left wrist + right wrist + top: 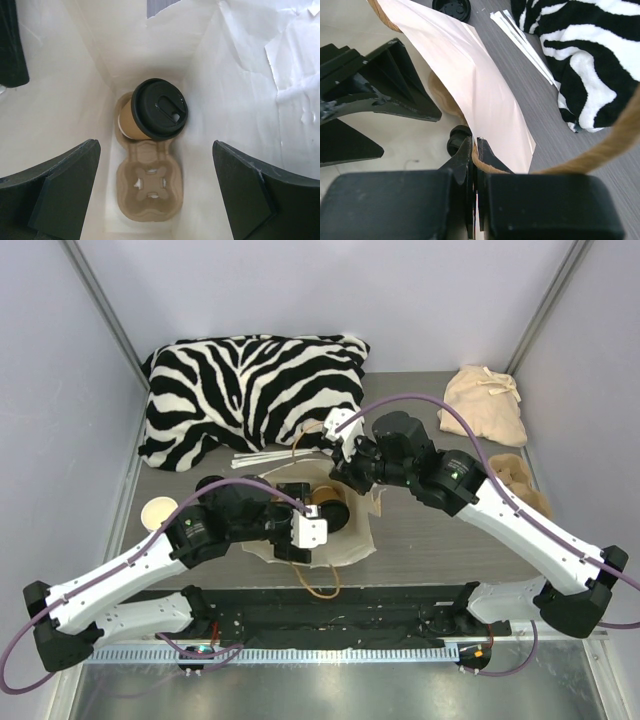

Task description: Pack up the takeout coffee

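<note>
Below the wide-open left fingers (60,195) the coffee cup (150,117) looks light, maybe squashy, best held by its sides. Right fingers (464,159) pinch the bag handle (615,140).

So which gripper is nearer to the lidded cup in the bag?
Left. The left gripper hangs open right over the lidded cup in the bag; the right gripper pinches the bag's rim.

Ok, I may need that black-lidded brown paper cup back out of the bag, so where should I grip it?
Probably across the black plastic lid, straight down into the open white paper bag: its walls block the sides, and the lid hides most of the brown cup.
</note>
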Available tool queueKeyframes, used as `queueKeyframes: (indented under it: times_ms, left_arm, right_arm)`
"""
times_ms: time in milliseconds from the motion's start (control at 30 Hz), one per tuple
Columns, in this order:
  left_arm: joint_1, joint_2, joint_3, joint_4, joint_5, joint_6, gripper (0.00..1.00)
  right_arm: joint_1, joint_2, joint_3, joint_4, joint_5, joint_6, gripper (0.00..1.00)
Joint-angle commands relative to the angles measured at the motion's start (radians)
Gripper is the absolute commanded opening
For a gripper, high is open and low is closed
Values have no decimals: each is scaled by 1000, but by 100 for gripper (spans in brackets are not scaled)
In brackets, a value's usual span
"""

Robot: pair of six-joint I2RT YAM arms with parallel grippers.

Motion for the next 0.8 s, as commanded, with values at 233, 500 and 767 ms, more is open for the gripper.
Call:
queueKeyframes:
  times_ms: [233, 500, 767]
  left_arm:
    - [3, 53, 147, 65, -50, -50, 100]
    - [30, 95, 230, 77, -84, -107, 100]
    - [139, 195, 377, 101, -127, -240, 100]
  right_arm:
    - [-35, 39, 64, -41, 48, 7, 1]
    - [-189, 117, 141, -133, -65, 10, 1]
    - [-349, 167, 178, -168, -113, -42, 1]
